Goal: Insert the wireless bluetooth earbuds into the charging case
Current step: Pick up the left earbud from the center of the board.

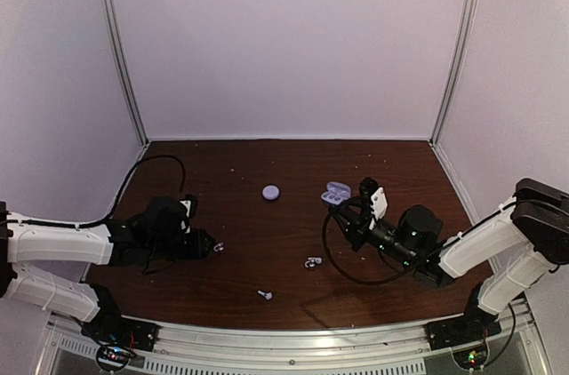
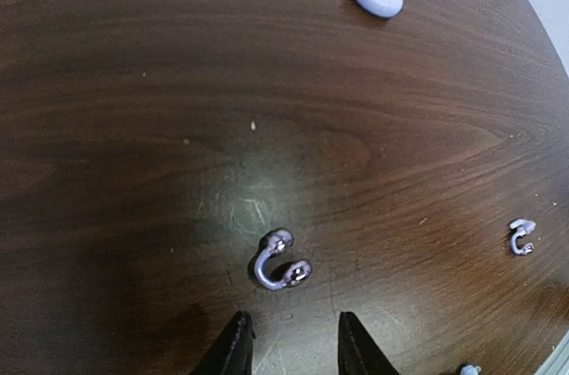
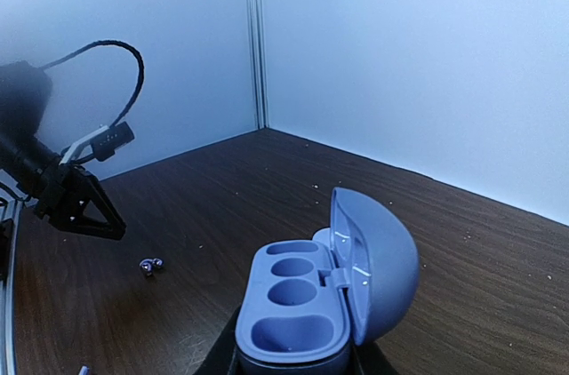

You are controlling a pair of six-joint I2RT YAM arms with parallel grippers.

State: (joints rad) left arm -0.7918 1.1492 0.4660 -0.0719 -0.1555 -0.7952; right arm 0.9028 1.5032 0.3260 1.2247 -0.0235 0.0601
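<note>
From above, your table [image 1: 267,162] is dark, grained wood. The left gripper [image 1: 210,246] lies low, with a tiny silvery earbud [image 1: 219,247] just at its tips. A second earbud [image 1: 312,262] sits nearer the middle and a third earbud [image 1: 264,294] toward the front edge, well apart from each other. A smooth, pale lilac closed case [image 1: 270,192], round like a pebble, rests mid-table. Beside it, the right gripper [image 1: 348,206] holds the charging case [image 1: 335,193] with its lid up.

In your left wrist view, the two dark fingers [image 2: 236,348] stand apart with nothing between them. Just ahead of them on the scuffed wood lies a curved, glossy piece with two rounded metallic ends; you cannot tell whether it is one earbud or a touching pair.

In your right wrist view, the matte bluish charging case fills the foreground, and its domed lid [image 3: 378,259] is tilted open to the right. Its four rounded hollows are all bare. The right gripper's dark fingers press against its base on both sides.
</note>
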